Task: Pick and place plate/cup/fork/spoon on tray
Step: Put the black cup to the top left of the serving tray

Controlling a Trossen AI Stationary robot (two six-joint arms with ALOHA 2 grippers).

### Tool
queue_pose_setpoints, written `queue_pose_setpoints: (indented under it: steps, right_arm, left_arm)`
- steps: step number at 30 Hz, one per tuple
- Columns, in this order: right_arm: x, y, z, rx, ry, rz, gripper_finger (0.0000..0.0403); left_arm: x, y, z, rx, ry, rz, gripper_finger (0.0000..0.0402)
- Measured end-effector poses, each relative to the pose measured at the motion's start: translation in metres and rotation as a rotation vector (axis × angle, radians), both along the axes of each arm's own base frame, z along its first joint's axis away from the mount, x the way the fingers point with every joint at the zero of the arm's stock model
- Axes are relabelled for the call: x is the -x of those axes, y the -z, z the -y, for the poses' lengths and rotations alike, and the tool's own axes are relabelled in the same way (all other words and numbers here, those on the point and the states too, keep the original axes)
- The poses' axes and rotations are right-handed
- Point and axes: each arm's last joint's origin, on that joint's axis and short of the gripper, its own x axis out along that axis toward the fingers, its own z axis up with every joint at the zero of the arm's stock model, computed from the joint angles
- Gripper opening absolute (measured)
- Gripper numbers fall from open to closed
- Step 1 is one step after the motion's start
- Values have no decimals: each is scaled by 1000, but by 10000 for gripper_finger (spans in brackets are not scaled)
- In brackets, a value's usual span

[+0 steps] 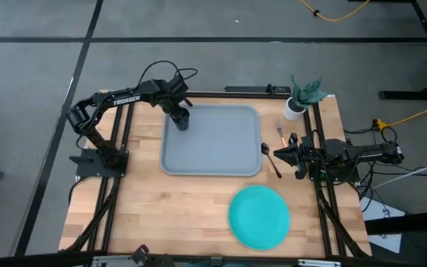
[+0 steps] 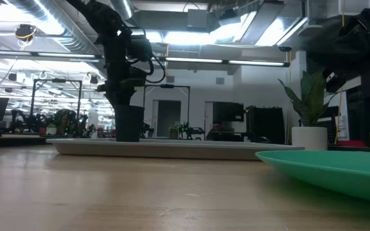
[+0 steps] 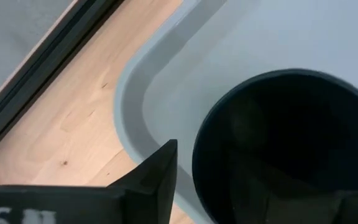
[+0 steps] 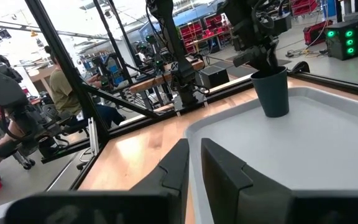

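- Wooden table carries the tray at frame centre.
- Cup, dark, upright in tray's upper-left corner; left gripper above it, fingers part open.
- Right wrist view alone shows a seated person.
- Right gripper right of the tray, fingers narrow, empty.

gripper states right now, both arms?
Left gripper: part open, right above the cup, which stands on the tray.
Right gripper: fingers close together, nothing between them, waiting at the tray's right edge.
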Motion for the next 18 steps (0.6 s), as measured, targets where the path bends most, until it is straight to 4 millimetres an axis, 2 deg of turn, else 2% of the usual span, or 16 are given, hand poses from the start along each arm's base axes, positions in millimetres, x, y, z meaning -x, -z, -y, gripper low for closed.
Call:
queue_pose_setpoints:
  steps: [6, 14, 18]
  right_arm:
    - [0, 0, 0, 0, 1, 0, 48]
    - [0, 0, 0, 0, 0, 0, 48]
    - [0, 0, 0, 0, 0, 0, 48]
  left_arm:
    - [-4, -9, 0, 27, 48, 80, 122]
    - [-7, -47, -3, 11, 69, 69, 122]
    - [-3, -71, 7, 74, 71, 2, 122]
